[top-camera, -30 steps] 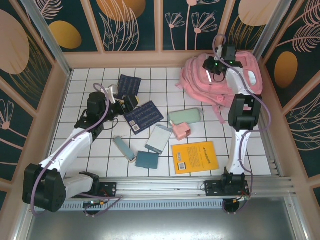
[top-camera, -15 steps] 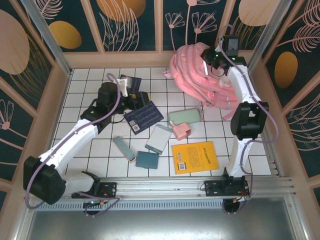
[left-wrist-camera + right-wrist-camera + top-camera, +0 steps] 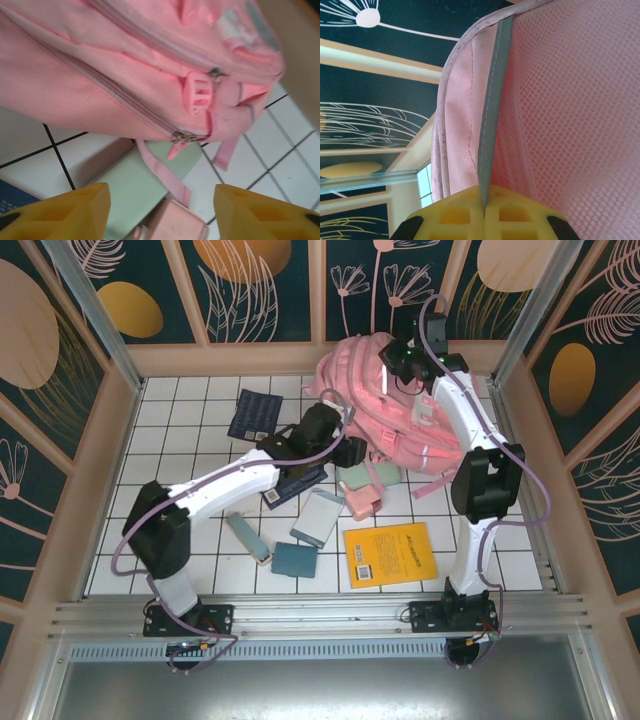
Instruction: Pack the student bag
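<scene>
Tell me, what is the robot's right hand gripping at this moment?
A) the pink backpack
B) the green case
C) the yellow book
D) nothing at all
A: in the right wrist view the right hand is shut tight on a grey-trimmed edge of the pink backpack.

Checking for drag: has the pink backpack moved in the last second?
Yes. The student bag has shifted left, away from the right corner post and toward the middle of the back wall, with the right claw shut on its trim.
</scene>
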